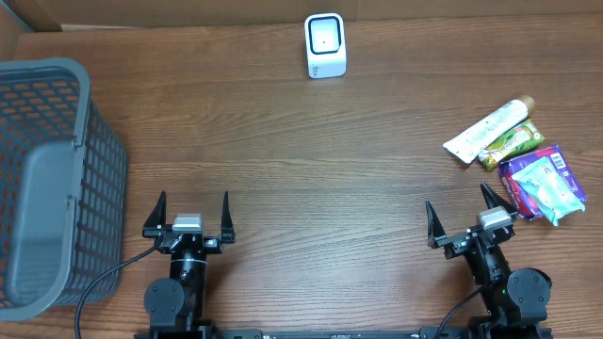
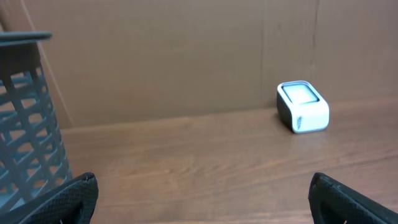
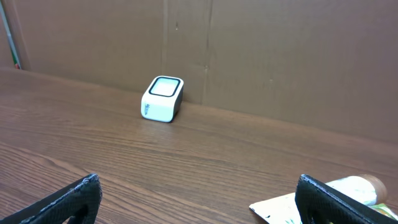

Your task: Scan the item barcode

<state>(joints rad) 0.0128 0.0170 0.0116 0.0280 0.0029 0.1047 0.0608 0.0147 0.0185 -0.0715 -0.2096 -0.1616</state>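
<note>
Soft, even, warm light falls from above, and nothing casts a hard shadow. In the overhead view the table [image 1: 311, 169] shows crisp wood grain and the mesh of the basket [image 1: 57, 188] reads clearly. The scanner [image 1: 325, 45] has a pale, slightly washed-out window, and the glossy packets [image 1: 542, 184] carry small highlights. In both wrist views the dark fingertips [image 2: 68, 202] at the bottom corners look soft, and the left view is hazier than the right.
</note>
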